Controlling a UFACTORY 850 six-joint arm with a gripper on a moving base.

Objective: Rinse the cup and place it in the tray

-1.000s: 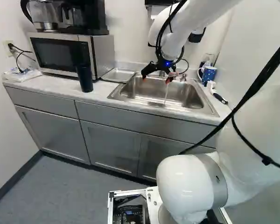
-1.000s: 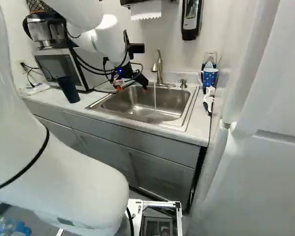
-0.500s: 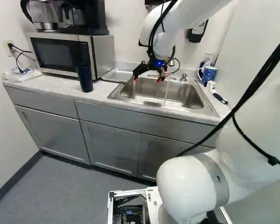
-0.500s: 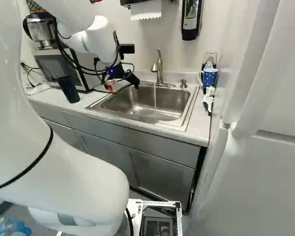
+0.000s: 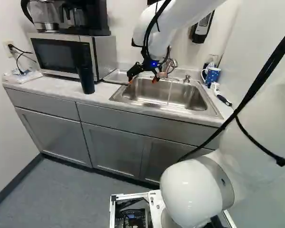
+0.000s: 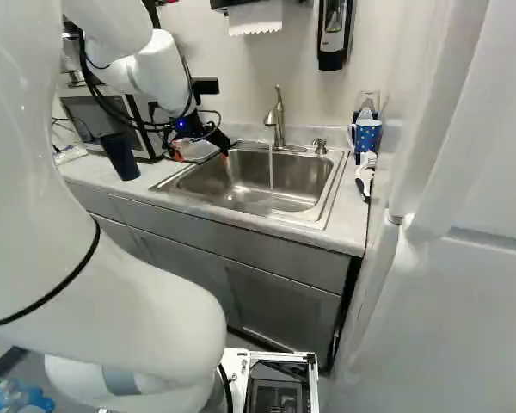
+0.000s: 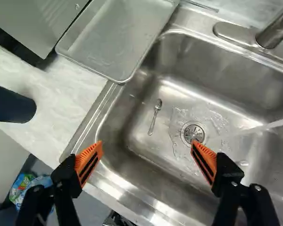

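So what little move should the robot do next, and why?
Probably slide the gripper sideways toward the dark cup, keeping it open. The fingers hold nothing above the sink, the cup stands beside it on the counter, and the water is running, so rinsing could follow.

a pale marbled counter [image 5: 52, 87] carries a plastic packet [image 5: 22, 76], a microwave [image 5: 61, 53], a tall dark cup [image 5: 87, 80], a metal tray [image 7: 114, 40] beside the inset sink [image 6: 254, 185], a dotted mug [image 6: 368, 135] and a brush [image 6: 365, 174].
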